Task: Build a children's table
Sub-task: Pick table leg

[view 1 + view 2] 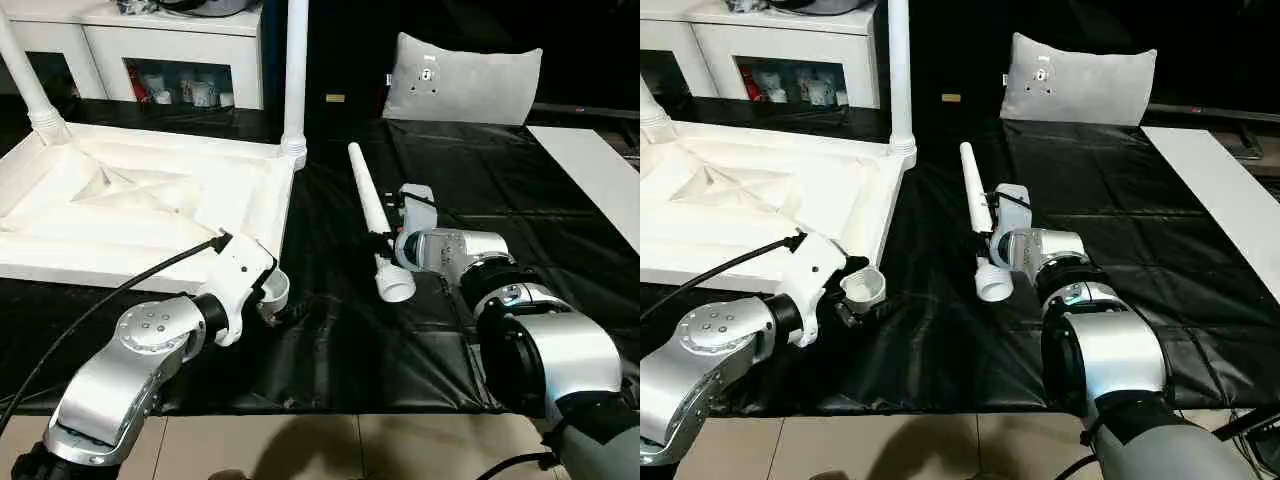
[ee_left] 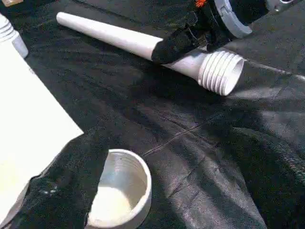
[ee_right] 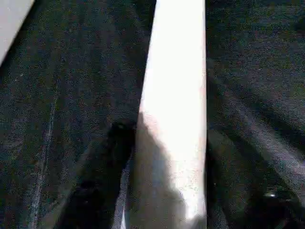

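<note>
Right hand (image 1: pixel 385 238) is down on the loose table leg (image 1: pixel 372 205), one black finger (image 3: pixel 102 167) on each side of the shaft just above the ribbed end. Fingers are around it, but I can't tell if they're actually clamped yet. Left hand (image 2: pixel 71 191) is spread wide, holding nothing, sitting right by the near corner socket (image 2: pixel 119 191) of the upturned table top (image 1: pixel 130 200).

Handling, my read:
- Leg is hollow moulded plastic, so light and stiff. It won't sag when held near one end.
- The smooth, round, tapered shaft will likely roll or slip toward the thin end under a weak pinch.
- Best hold is where the right hand sits now: the thick part next to the ribbed collar (image 2: pixel 220 71). It's the widest section, closest to the end that has to mate, and the ribs act as a stop.
- Keep the ribbed collar itself clear, since it goes into the socket.

Position and axis:
- Leg lies flat on the black floor mat (image 1: pixel 330 340), to the right of the top and well apart from it.
- Long axis runs near to far. The ribbed open end points toward the robot; the narrow tip (image 1: pixel 353 149) points away toward the grey cushion (image 1: pixel 465 82).
- Top lies ribbed side up with two legs already standing in the far corners (image 1: pixel 294 70).
- Near socket opens upward, so the leg needs tipping upright, ribbed end down.
</note>
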Available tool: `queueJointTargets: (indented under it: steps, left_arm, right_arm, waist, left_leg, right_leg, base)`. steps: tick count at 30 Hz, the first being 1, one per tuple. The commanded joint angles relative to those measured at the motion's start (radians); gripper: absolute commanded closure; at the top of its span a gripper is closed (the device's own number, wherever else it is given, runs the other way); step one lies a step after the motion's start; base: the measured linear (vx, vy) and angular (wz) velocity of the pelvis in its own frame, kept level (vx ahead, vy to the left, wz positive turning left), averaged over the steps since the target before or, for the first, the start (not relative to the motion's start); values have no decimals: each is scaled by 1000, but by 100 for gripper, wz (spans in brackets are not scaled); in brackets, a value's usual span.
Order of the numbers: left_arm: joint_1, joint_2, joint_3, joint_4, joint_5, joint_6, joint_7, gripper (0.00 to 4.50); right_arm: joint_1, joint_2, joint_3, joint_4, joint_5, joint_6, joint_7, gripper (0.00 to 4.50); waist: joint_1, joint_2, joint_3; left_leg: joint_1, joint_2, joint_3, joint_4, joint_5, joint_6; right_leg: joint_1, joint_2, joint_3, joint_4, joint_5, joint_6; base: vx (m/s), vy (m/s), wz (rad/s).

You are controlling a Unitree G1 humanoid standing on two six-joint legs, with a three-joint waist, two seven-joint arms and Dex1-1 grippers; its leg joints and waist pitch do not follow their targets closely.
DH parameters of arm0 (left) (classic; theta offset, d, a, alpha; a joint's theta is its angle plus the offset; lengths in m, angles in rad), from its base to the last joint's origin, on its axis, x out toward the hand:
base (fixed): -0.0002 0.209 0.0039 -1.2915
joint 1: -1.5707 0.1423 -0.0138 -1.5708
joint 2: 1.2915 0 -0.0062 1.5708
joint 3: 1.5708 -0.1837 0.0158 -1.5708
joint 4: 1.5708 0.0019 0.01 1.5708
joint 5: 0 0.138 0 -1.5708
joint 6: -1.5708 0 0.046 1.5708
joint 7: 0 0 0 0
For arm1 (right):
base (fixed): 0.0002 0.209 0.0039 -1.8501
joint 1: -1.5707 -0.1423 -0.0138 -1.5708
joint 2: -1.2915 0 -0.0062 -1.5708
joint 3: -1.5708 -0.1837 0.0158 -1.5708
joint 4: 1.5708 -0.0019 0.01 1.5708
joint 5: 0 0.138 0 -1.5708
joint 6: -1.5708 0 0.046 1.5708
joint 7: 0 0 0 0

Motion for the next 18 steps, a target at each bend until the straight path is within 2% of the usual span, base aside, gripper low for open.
queueJointTargets:
  steps: [1, 2, 3, 4, 8, 12, 13, 16, 17, 18]
  left_arm:
    - [-18, -5, -12, 10, -2, -4, 2, 0]
    - [-21, -6, -15, 17, -2, -8, -1, 0]
    - [-25, -6, -19, 26, -1, -13, -4, 0]
    - [-28, -7, -23, 33, 1, -17, -8, 0]
    - [-42, -6, -14, 48, -3, -22, -12, 0]
    - [-32, -17, -18, 27, -2, -9, 2, 0]
    - [-17, -27, -15, 5, -17, -1, 3, 0]
    - [3, -24, 8, -8, -50, 2, -14, 0]
    - [2, -23, 9, -1, -49, -1, -15, 0]
    - [1, -21, 11, 11, -47, -4, -15, 0]
  right_arm:
    - [-4, -11, -5, 29, -8, 20, 0, 210]
    - [-4, -13, -6, 30, -8, 21, 2, 221]
    - [-4, -15, -7, 30, -8, 20, 6, 232]
    - [-2, -16, -7, 31, -10, 19, 10, 240]
    - [3, -18, 4, 28, -22, 17, 26, 262]
    - [18, -29, -9, 25, -12, 16, 31, 265]
    - [28, -37, -20, 25, -3, 15, 22, 265]
    - [41, -50, -51, 16, 21, 13, -8, 266]
    - [43, -52, -54, 12, 25, 9, -6, 266]
    - [46, -55, -60, 5, 30, 2, -3, 266]
  waist:
    - [-1, 26, -59]
    - [0, 29, -60]
    - [2, 38, -61]
    - [0, 31, -61]
    - [1, 27, -59]
    - [5, 28, -61]
    - [5, 35, -61]
    - [4, 32, -60]
    - [3, 42, -59]
    - [4, 56, -57]
  left_leg:
    - [-5, 43, 0, -85, -118, -28]
    - [-5, 43, 0, -85, -118, -29]
    - [-5, 42, -2, -84, -118, -30]
    - [-4, 43, 0, -84, -120, -27]
    - [-3, 43, 1, -85, -136, -24]
    - [-6, 45, -1, -86, -118, -25]
    - [-5, 45, -1, -86, -117, -27]
    - [-6, 45, 1, -86, -127, -29]
    - [-1, 42, 3, -85, -148, -30]
    - [-1, 41, 1, -84, -165, -32]
  right_leg:
    - [54, -79, 53, -70, -117, -213]
    - [55, -80, 53, -68, -113, -216]
    - [56, -81, 53, -67, -106, -220]
    - [56, -80, 54, -70, -100, -224]
    - [55, -81, 54, -73, -141, -221]
    - [57, -83, 54, -70, -119, -225]
    - [57, -83, 54, -69, -105, -229]
    - [58, -81, 53, -69, -101, -233]
    - [52, -77, 52, -74, -114, -230]
    - [52, -76, 52, -73, -126, -229]
  base:
    - [0, 0, 0]
    - [0, 0, 0]
    - [0, 0, 0]
    - [0, 0, 0]
    - [0, 0, 0]
    - [0, 0, 0]
    - [0, 0, 0]
    - [0, 0, 0]
    - [0, 0, 0]
    - [0, 0, 0]
